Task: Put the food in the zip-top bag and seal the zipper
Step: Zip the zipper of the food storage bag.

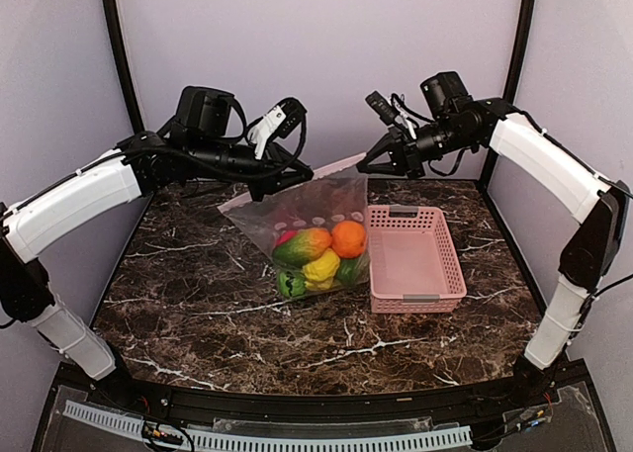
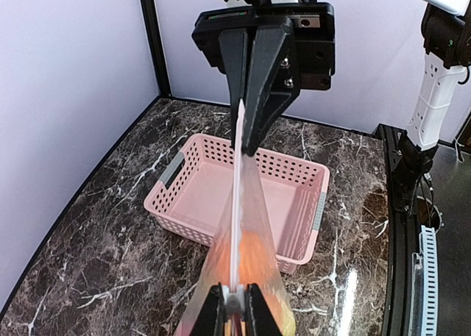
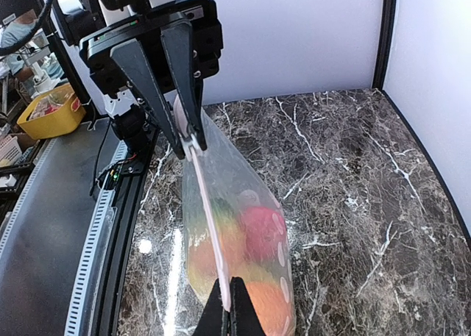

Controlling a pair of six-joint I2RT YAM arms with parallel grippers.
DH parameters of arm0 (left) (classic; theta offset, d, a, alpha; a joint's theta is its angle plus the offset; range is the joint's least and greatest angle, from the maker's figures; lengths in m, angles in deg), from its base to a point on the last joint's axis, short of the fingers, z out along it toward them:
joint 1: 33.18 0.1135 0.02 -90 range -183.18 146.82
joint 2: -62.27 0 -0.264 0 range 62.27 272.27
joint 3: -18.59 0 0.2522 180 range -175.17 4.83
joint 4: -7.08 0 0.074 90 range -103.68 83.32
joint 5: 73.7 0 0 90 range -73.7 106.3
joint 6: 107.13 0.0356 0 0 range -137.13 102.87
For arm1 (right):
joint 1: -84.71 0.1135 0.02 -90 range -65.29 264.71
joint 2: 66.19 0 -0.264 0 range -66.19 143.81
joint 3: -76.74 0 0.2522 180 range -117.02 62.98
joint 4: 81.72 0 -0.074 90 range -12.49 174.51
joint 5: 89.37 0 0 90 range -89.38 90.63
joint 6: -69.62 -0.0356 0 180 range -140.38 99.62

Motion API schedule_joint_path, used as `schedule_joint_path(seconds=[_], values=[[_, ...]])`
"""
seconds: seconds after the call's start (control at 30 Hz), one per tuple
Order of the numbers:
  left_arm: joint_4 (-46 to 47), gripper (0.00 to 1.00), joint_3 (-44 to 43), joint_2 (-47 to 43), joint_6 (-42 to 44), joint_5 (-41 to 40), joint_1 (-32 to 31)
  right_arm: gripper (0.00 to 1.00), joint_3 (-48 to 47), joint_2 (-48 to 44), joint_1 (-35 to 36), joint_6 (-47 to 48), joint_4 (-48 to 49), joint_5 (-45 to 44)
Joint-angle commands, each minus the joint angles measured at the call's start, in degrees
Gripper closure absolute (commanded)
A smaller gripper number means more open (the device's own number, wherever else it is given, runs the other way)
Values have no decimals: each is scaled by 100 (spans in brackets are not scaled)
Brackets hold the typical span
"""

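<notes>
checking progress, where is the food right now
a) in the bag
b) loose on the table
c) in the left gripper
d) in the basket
a: the food shows through the clear bag, which is lifted by its top edge, while the basket beside it holds nothing.

Left fingers and right fingers are pinched shut, raised, pointing toward each other.

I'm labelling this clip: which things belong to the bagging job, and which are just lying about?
Job: zip-top bag, food inside it, zipper, left gripper and right gripper pinching the bag's mouth edge.
Lying about: pink basket, beside the bag.
</notes>
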State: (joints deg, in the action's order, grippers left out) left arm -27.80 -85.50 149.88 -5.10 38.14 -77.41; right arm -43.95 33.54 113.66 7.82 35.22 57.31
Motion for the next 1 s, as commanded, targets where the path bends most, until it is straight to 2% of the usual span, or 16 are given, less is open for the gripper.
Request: schedule_joint_path(seconds=[0.0, 0.67, 0.97], values=[[-497, 99, 324, -545, -12, -170, 155, 100, 66, -289, -296, -61, 262, -15], [-288, 99, 2073, -1812, -446, -408, 401, 100, 369, -43, -549, -129, 535, 44], [-331, 99, 2414, -2139, -466, -537, 501, 100, 357, 10, -557, -164, 548, 36]])
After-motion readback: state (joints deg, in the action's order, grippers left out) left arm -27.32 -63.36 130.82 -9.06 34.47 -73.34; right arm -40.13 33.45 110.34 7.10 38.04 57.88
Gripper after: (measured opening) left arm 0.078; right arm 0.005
